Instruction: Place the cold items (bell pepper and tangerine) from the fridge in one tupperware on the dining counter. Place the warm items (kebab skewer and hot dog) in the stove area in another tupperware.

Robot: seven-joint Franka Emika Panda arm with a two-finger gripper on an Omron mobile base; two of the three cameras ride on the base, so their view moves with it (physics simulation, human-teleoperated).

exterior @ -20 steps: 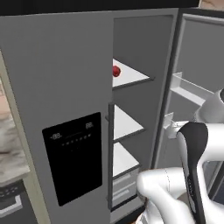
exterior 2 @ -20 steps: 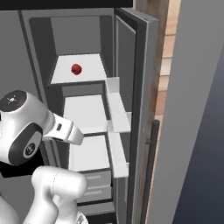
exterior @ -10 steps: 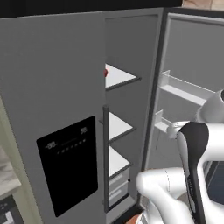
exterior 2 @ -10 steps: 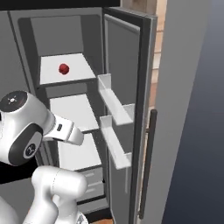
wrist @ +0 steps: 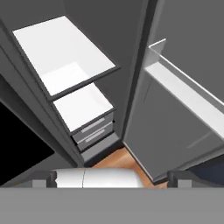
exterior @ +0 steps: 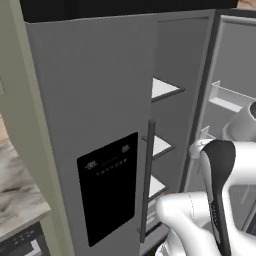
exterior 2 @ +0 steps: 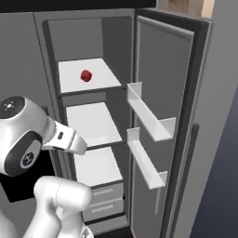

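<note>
1. A small red bell pepper [exterior 2: 86,75] sits on the fridge's top white shelf [exterior 2: 100,83], near its middle; it looks rounded, so its long axis cannot be told.
2. The open fridge door [exterior 2: 172,116] stands to the right, carrying two bins.
3. The gripper [wrist: 112,179] has its fingers spread wide, grasping nothing, facing the lower shelves.

— What sort of place is this?
— A home kitchen. A tall grey fridge [exterior: 100,125] fills the centre of the left base view, with a black dispenser panel [exterior: 107,187] on its shut door.
— Anything else?
— White shelves [exterior 2: 88,76], door bins [exterior 2: 148,114], drawers [wrist: 94,131], a marbled counter [exterior: 17,200] at lower left, wood flooring [wrist: 116,162].
</note>
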